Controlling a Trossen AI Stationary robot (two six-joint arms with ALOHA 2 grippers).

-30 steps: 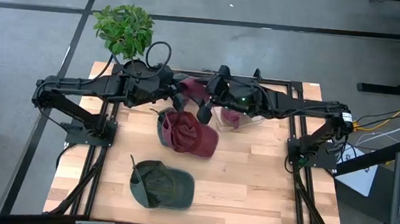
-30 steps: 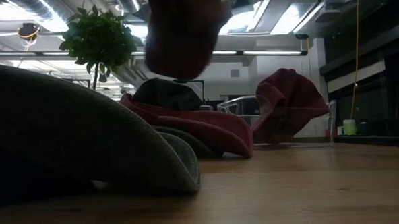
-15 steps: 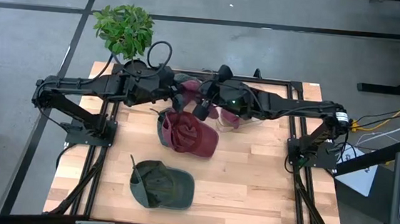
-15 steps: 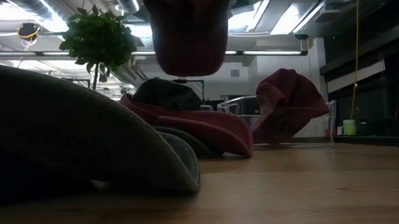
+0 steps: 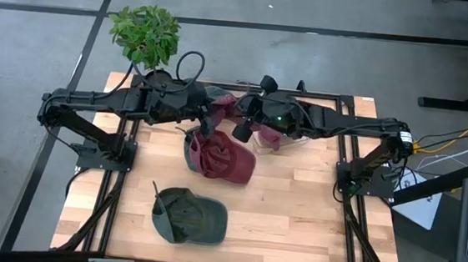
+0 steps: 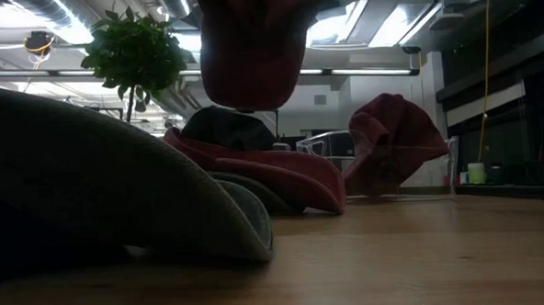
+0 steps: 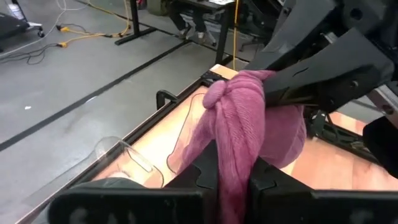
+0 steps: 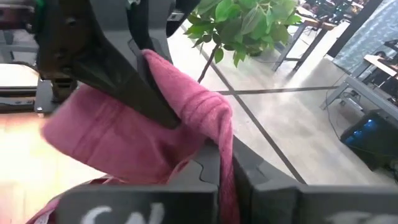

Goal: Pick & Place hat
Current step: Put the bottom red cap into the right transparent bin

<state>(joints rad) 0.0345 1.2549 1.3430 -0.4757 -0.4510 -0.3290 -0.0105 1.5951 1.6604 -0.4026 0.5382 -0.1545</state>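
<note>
Maroon cloth: the hat [image 5: 223, 105] hangs stretched betw. both arms, above the table's [image 5: 295, 211] far edge and over the red cap pile. Left gripper [image 7: 233, 171] and right gripper [image 8: 227, 163] each pinch a fold tight. Judgement: keep both grips firm, move in step, no tugging apart. Vs 0.5 s ago, hat sits slightly lower, right wrist shifted.

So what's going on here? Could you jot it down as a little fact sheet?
Held item: maroon knit hat, hanging in the air above the table
Left gripper: shut on the hat
Right gripper: shut on the same hat
On the table: maroon cap, green cap
Clear container: another maroon hat draped on it
Beyond the table: potted plant
</note>
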